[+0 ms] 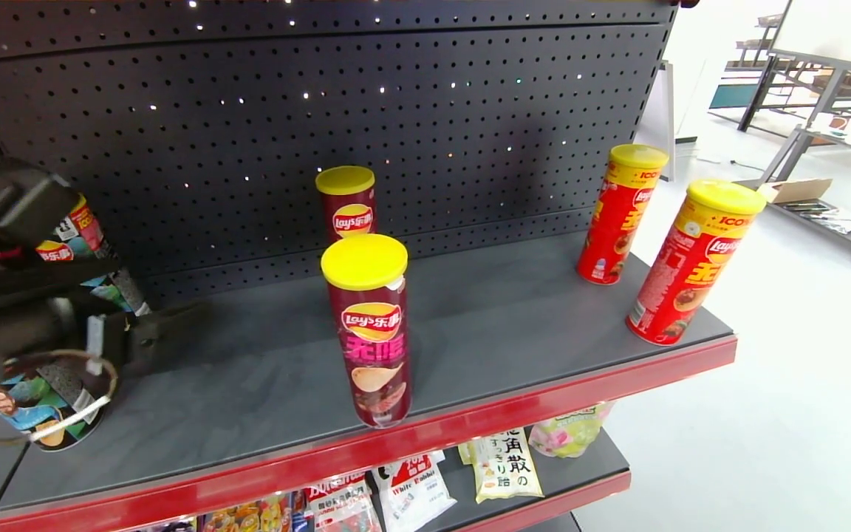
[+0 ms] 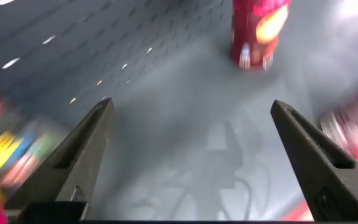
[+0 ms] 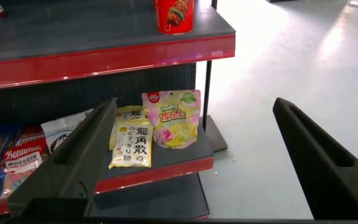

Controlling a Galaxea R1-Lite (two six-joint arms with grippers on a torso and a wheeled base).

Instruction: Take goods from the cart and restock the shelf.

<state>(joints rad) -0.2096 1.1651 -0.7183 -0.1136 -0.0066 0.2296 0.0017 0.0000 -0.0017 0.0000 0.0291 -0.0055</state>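
Looking down on a dark grey shelf (image 1: 514,325) with a red front lip and a black pegboard (image 1: 248,133) behind it. In your head view a white floor (image 1: 765,369) runs off at 3 o'clock, and metal racks (image 1: 824,89) stand at 1 o'clock, well apart from the shelf. A lower shelf (image 3: 166,177) carries snack bags (image 3: 132,137).

Stock standing upright, all with yellow lids:
- front maroon can (image 1: 371,329) at centre, near the red lip
- rear maroon can (image 1: 346,201) at 12 o'clock from it, against the pegboard
- two red cans (image 1: 621,214) (image 1: 691,262) at 3 o'clock, near the shelf's end
- teal-printed can (image 1: 23,410) at 8 o'clock, partly hidden by your left arm

Your left pincer (image 2: 192,102) hangs over the shelf at 9 o'clock, fingers spread wide, nothing between them. From its wrist camera a maroon can shows ahead, well apart; the blur hides which one.

Your right pincer (image 3: 195,102) is also spread wide and holds nothing. It faces the lower shelf and its snack bags, with one red can above them on the grey shelf's edge.
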